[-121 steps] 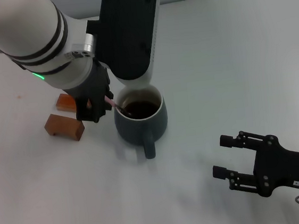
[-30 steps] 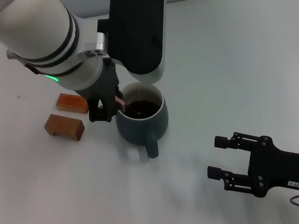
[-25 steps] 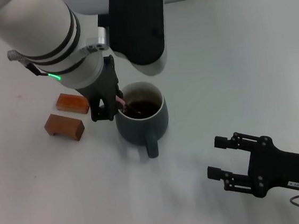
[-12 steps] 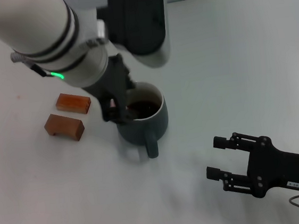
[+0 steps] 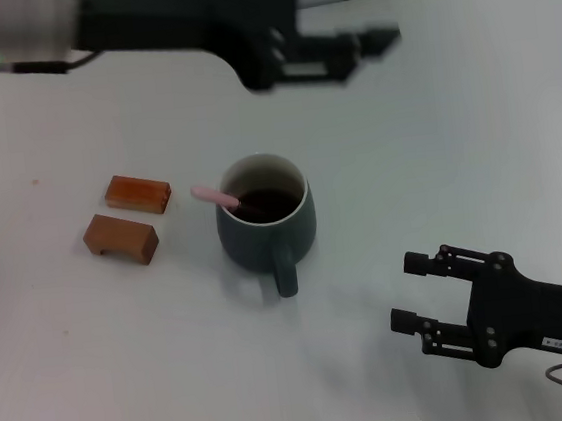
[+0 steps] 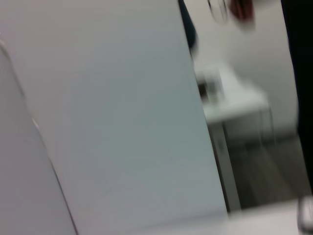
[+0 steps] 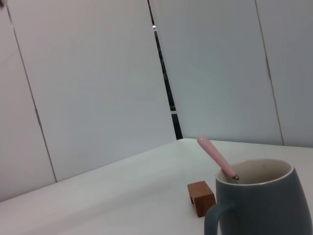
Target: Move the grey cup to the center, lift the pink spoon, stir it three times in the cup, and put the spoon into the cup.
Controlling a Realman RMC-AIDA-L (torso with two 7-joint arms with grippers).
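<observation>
White tabletop (image 5: 453, 122) all around, with lots of bare surface on every side of the grey cup (image 5: 266, 227), which sits roughly mid-table with its handle pointing toward the robot. The pink spoon (image 5: 216, 197) is standing in the cup: bowl end down in the dark liquid, pink handle leaning on the rim and sticking out over the edge toward the robot's left. The right wrist view shows the same thing from the side, handle poking up at an angle above the pale rim.

Two brown wooden blocks (image 5: 129, 214) lie just off to the left of the cup, close to each other but not touching it, and the spoon handle's tip hangs in the gap between the cup and the nearer block.

The left gripper (image 5: 369, 45) is up high over the far part of the table, well away from the cup, fingers spread and holding nothing. The left wrist view shows blurry wall panels and a glimpse of another white table and the floor.

The right gripper (image 5: 408, 293) is parked low at the near right, well apart from the cup, fingers spread, nothing between them. There's open table between it and the cup handle.
</observation>
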